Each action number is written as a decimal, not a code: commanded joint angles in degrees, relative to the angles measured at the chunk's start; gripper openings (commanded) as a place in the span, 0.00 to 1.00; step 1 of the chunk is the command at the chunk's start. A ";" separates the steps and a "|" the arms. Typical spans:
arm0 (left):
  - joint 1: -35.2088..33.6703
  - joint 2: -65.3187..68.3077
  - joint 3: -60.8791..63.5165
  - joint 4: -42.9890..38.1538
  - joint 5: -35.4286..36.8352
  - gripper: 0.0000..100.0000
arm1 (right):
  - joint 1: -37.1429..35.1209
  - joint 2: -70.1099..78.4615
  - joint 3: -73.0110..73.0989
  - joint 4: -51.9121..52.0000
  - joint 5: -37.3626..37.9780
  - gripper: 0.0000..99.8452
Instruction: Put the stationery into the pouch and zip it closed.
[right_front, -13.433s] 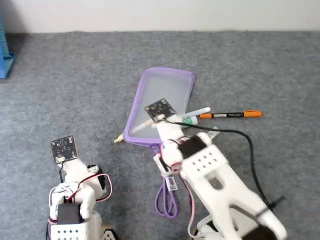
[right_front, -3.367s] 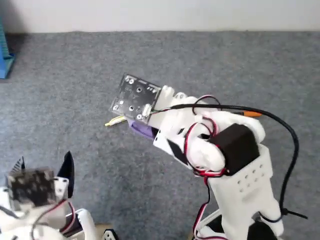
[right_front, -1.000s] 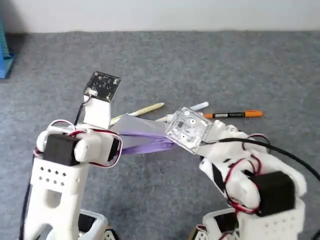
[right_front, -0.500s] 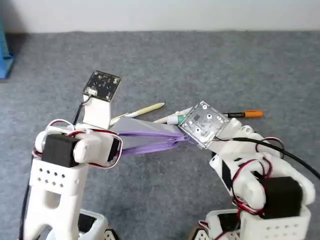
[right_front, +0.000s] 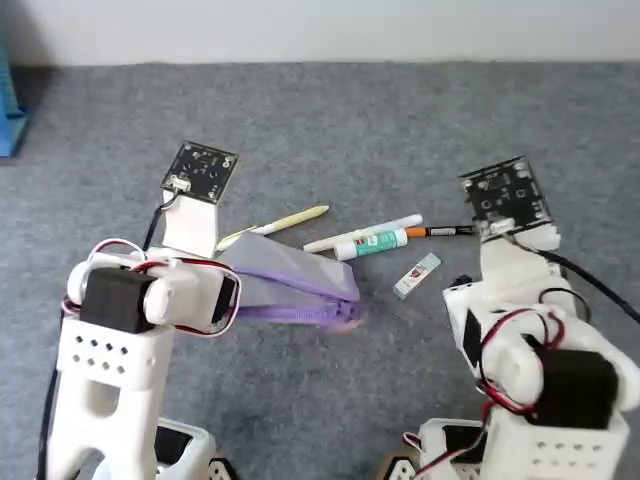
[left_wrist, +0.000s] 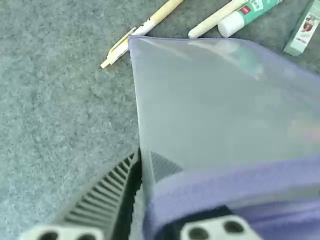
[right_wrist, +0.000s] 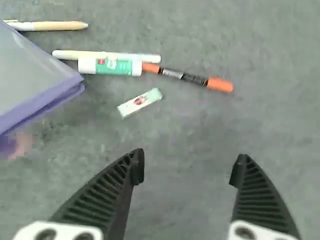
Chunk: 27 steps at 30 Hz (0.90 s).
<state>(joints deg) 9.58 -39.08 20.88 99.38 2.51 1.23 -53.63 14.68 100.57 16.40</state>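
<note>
grey carpet (right_front: 400, 130) | right fingers (right_wrist: 117, 185) released pouch (right_front: 290, 275), spread empty; left fingers (left_wrist: 107, 185) clamp pouch

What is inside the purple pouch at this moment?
Through the clear side of the pouch, no item shows inside. The yellow pen, glue stick, small eraser and orange marker lie outside on the carpet. The corner clamped in the left gripper is covered.

pouch (right_front: 300, 272): one end held up in the left gripper
orange marker (right_front: 440, 231): cap end sitting behind the right arm's board (right_front: 505, 197)
</note>
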 joint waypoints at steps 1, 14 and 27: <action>-0.35 0.26 -2.86 1.14 0.62 0.01 | 0.57 0.57 3.43 1.63 -5.45 0.25; -10.46 0.88 -2.51 1.14 2.02 0.01 | 0.31 0.57 14.59 -11.47 -16.62 0.24; -27.34 0.35 -2.51 1.41 2.29 0.01 | 0.40 6.37 17.49 -13.76 -16.79 0.24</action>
<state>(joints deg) -16.00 -38.29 20.88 99.38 3.91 1.23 -49.76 32.97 87.65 0.31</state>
